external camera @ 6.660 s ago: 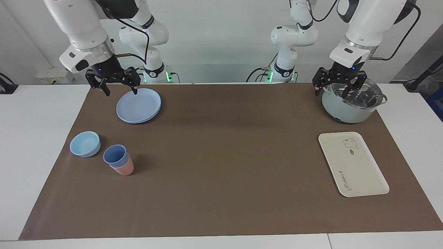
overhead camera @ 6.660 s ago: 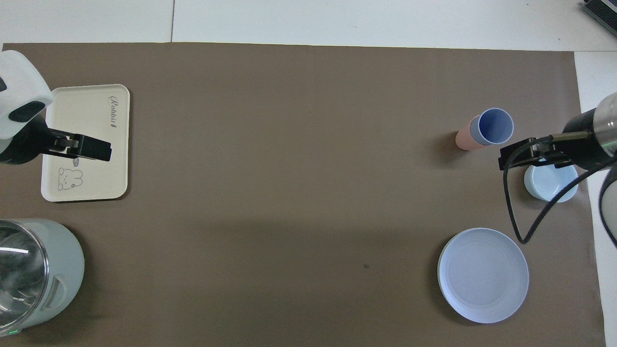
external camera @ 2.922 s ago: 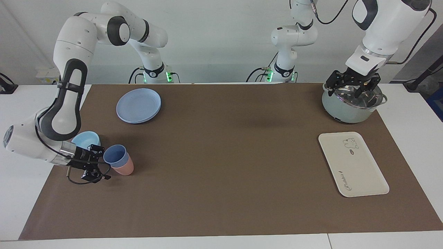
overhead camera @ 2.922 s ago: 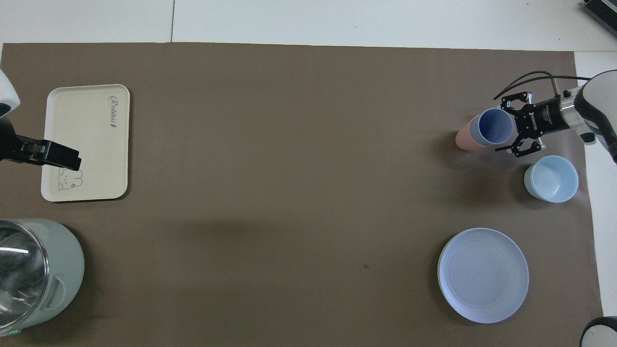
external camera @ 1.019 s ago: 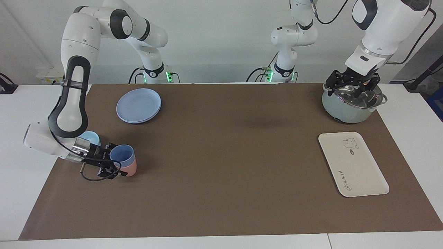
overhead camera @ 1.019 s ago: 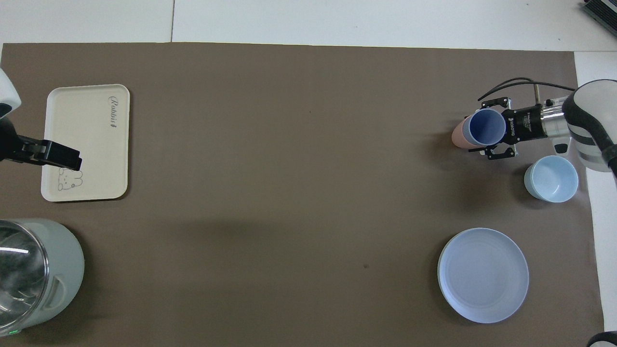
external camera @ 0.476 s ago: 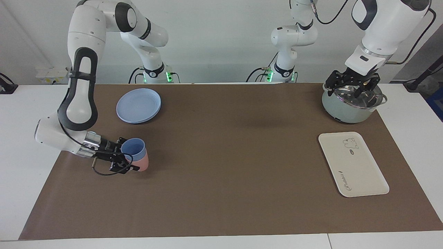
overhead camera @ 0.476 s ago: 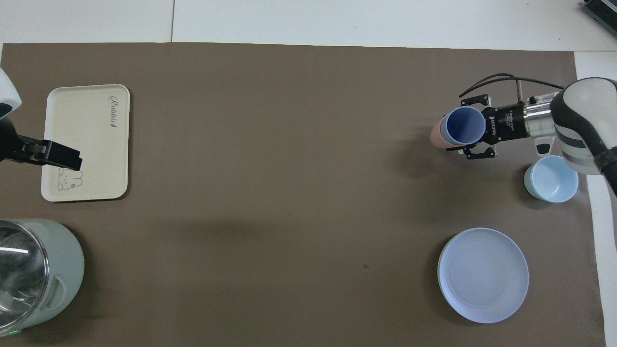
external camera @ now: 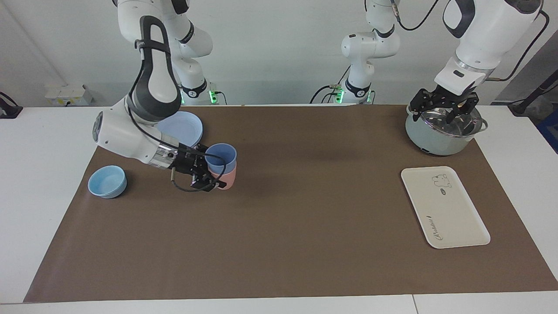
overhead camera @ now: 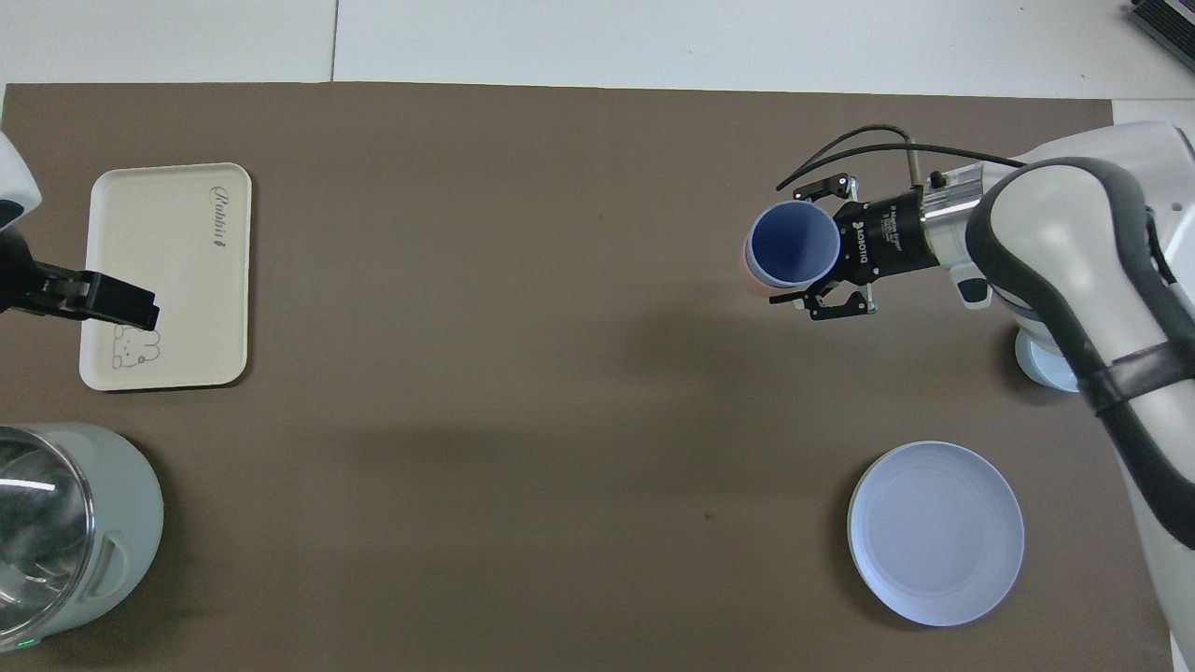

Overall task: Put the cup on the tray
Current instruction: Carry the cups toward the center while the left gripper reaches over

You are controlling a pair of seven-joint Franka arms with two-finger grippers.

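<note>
Two cups travel nested in the facing view: the periwinkle cup (external camera: 221,157) sits inside a pink cup (external camera: 227,178), and the right gripper (external camera: 208,174) is clenched on the pair from the side, carrying them upright in the air over the brown mat (external camera: 305,226). Taking the tray (external camera: 444,206) as landmark, the cup is well apart from it, toward the right arm's end of the table. A blue plate (external camera: 187,126) lies nearer the robots than the tray, also toward that end, partly hidden by the arm, and a light-blue bowl (external camera: 107,181) rests close to the mat's edge there. The left gripper (external camera: 444,109) waits over the tray's edge, beside a pot (external camera: 442,133), which stands just nearer the robots than the tray; whether its fingers are parted I cannot tell.

From overhead, the cup (overhead camera: 794,245) shows its open mouth, with the right gripper (overhead camera: 817,247) grasping it sideways. The tray (overhead camera: 177,280) lies bare at the left arm's end, the left gripper (overhead camera: 117,303) above its edge, the pot (overhead camera: 65,532) beside it. The plate (overhead camera: 935,532) lies well apart from the tray.
</note>
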